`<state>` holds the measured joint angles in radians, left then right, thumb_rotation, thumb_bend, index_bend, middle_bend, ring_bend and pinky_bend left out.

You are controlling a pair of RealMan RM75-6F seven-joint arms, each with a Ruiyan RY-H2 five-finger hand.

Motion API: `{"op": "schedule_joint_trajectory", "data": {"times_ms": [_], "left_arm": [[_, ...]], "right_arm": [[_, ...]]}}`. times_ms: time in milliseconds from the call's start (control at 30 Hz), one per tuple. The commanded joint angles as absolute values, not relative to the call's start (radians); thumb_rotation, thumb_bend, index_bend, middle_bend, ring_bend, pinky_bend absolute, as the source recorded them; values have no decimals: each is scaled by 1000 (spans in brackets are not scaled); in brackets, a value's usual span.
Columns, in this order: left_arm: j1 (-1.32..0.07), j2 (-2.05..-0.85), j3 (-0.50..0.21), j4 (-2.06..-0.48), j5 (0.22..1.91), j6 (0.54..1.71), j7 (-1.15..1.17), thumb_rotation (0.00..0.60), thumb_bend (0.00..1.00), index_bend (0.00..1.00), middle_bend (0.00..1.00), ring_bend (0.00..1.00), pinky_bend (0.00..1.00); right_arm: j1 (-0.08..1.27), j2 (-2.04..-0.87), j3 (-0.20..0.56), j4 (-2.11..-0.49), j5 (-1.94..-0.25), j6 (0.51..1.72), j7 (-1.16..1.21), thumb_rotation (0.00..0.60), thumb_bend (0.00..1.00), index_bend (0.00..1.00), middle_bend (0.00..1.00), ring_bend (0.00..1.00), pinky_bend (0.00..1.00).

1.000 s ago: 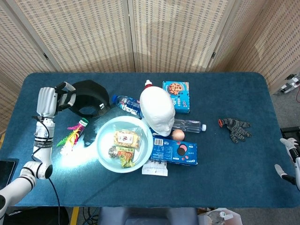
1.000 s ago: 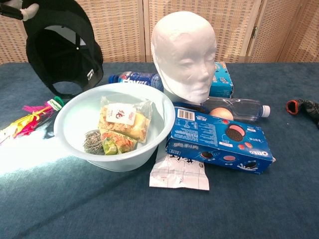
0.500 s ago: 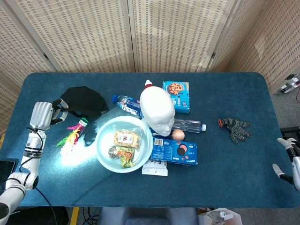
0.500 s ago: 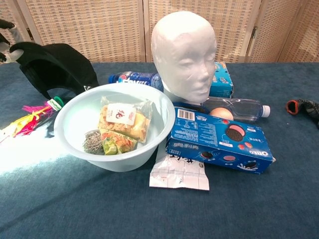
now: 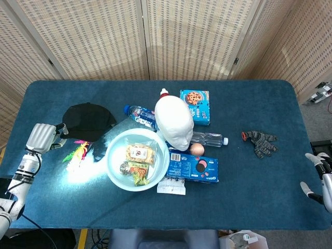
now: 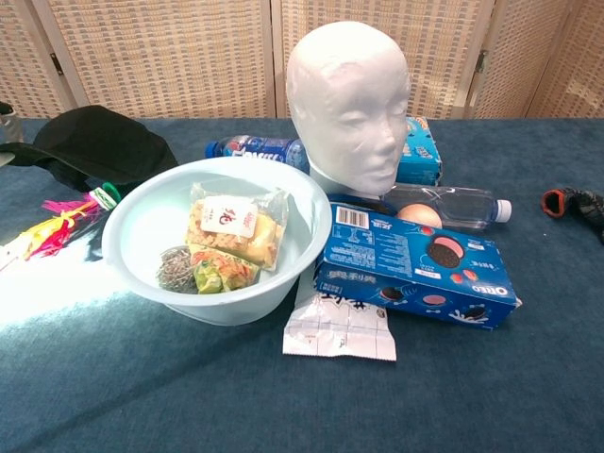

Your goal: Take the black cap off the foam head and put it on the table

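Observation:
The black cap (image 5: 89, 119) is held just above the table's left side, left of the pale bowl, crown up; it also shows in the chest view as the black cap (image 6: 94, 143). My left hand (image 5: 43, 138) sits low at the cap's left edge and pinches the brim between thumb and fingers. The white foam head (image 5: 174, 123) stands bare at the table's middle, seen large in the chest view as the foam head (image 6: 347, 99). My right hand (image 5: 318, 176) hangs off the table's right edge, fingers apart, holding nothing.
A pale bowl (image 5: 116, 165) of snack packets stands in front of the cap. A pink and yellow toy (image 5: 78, 153) lies beside my left hand. Bottles, an Oreo box (image 5: 193, 167), a cookie box (image 5: 195, 106) and a glove (image 5: 260, 142) lie around the head.
My left hand has come down and toward the table's left edge with the cap. The cap was held up a second ago and is now being lowered, still above the table.

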<state>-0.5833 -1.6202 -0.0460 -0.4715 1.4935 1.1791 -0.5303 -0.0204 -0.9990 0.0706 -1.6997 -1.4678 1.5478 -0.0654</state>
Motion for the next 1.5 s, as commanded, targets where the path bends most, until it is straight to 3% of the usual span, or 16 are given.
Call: {"op": "schedule_joint_trajectory", "data": {"times_ms": [33,200,500,600,867,1100,1300,1500], "left_arm": [[-572,-1610,-21,-488,1510,1156,-443,600,367,725,1000,1000,1000],[-569,-1574,-9,-556,1507,1103,-359,600,362,668,996,1000,1000],[-550,-1424,-55,-894,1373,960,-68,600,353,151,868,996,1000],[-529,-1367,-90,-1049,1278,954,87,600,301,23,792,936,1000],[-481,-1294,-147,-1313,1069,1040,373,600,215,0,438,576,979],[-466,-1272,-149,-1434,946,1089,531,600,198,0,171,312,729],[-452,-1258,-161,-1492,916,1142,542,600,198,0,46,170,516],[-415,-1236,-188,-1546,938,1230,468,600,197,0,44,166,482]], "right_arm": [[-19,-1000,71,-1699,-1468,1546,-65,600,230,223,280,191,218],[-17,-999,72,-1700,-1470,1546,-65,600,230,223,280,191,218],[-20,-1004,70,-1694,-1465,1547,-61,600,230,223,280,191,219],[-21,-1005,70,-1691,-1467,1549,-58,600,229,223,280,191,218],[-19,-1007,72,-1682,-1470,1550,-47,600,230,223,280,191,219],[-19,-1010,71,-1672,-1471,1550,-36,600,230,223,280,191,218],[-28,-1006,71,-1668,-1472,1563,-28,600,230,223,280,191,218],[-31,-1001,69,-1666,-1469,1563,-28,600,230,223,280,191,219]]}}
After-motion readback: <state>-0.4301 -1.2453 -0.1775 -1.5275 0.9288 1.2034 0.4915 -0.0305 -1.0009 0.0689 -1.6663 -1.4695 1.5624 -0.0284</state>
